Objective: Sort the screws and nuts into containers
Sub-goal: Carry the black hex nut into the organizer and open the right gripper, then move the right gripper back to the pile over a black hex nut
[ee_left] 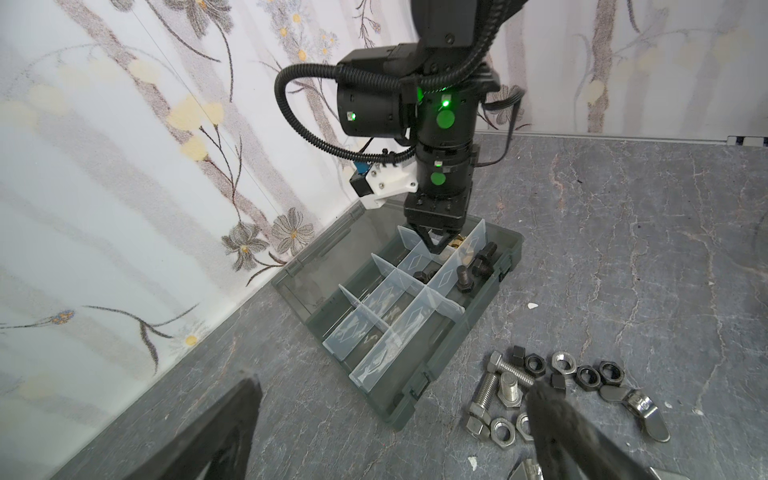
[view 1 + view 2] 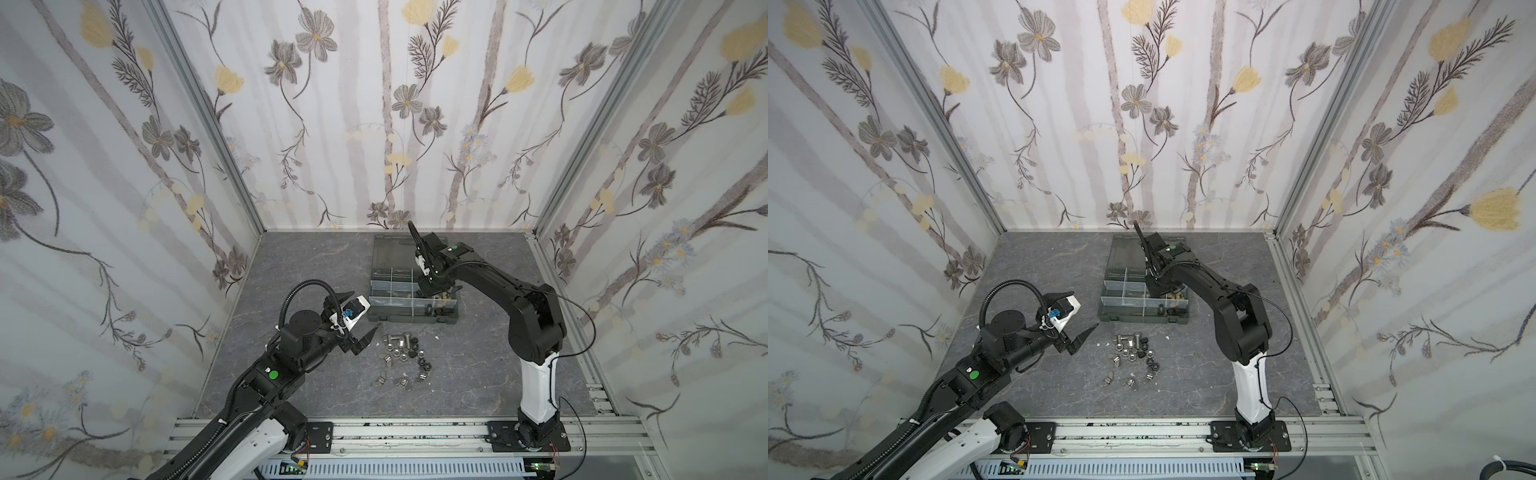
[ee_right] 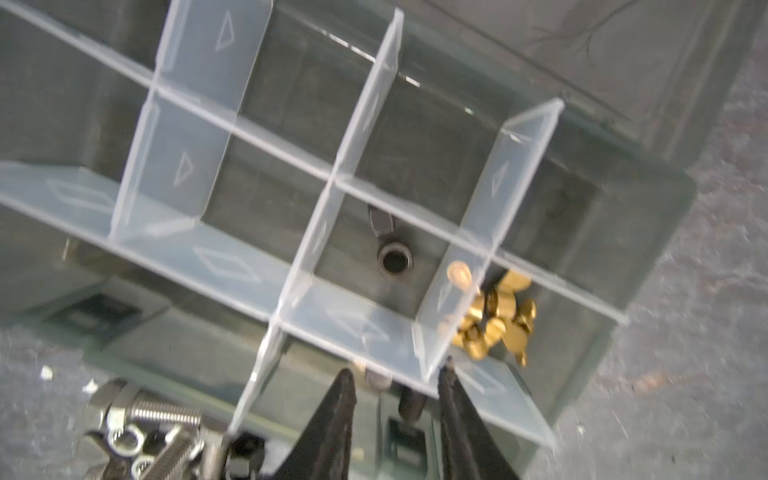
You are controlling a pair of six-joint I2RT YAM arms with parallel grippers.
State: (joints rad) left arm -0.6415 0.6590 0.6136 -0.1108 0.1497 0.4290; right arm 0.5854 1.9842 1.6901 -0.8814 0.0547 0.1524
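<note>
Two grippers in view. Right gripper [image 3: 395,382] points down into organizer case [image 2: 395,318], jaws slightly apart, nothing between them. Beneath it: dark nuts lying in compartment [image 3: 353,232]; brass wing nuts [image 3: 494,320] in adjoining compartment. Black bolts [image 1: 478,266] in case row nearest robot. Left gripper [image 1: 395,380] hovers above table [image 2: 299,266] left of case, jaws wide apart, empty. Loose silver bolts [image 1: 509,386] and nuts [image 1: 586,376] piled on table just before case.
</note>
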